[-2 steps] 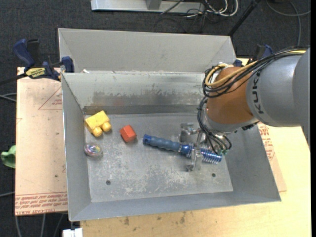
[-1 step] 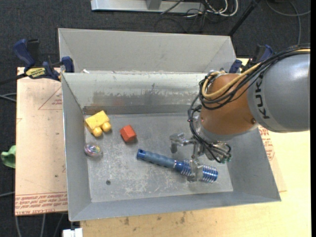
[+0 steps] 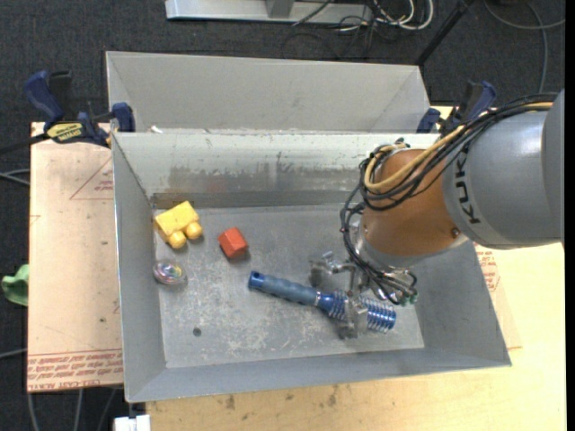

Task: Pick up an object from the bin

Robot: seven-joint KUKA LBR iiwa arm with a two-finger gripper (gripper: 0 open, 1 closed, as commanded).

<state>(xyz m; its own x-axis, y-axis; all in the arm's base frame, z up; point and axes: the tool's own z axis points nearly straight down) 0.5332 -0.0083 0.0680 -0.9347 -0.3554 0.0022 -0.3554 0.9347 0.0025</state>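
Note:
My gripper (image 3: 340, 294) is low in the right half of the bin, open, over the head end of a blue brush-like tool (image 3: 286, 289). One finger (image 3: 324, 267) stands behind the tool and the other finger (image 3: 353, 323) stands in front of it, with the tool's ribbed blue end (image 3: 383, 317) poking out to the right. The tool lies flat on the bin floor, its handle pointing left.
A small red cube (image 3: 233, 242) sits left of centre. A yellow block (image 3: 178, 224) lies near the left wall, with a clear round thing (image 3: 168, 274) in front of it. The arm's orange cover and cables hang over the bin's right side.

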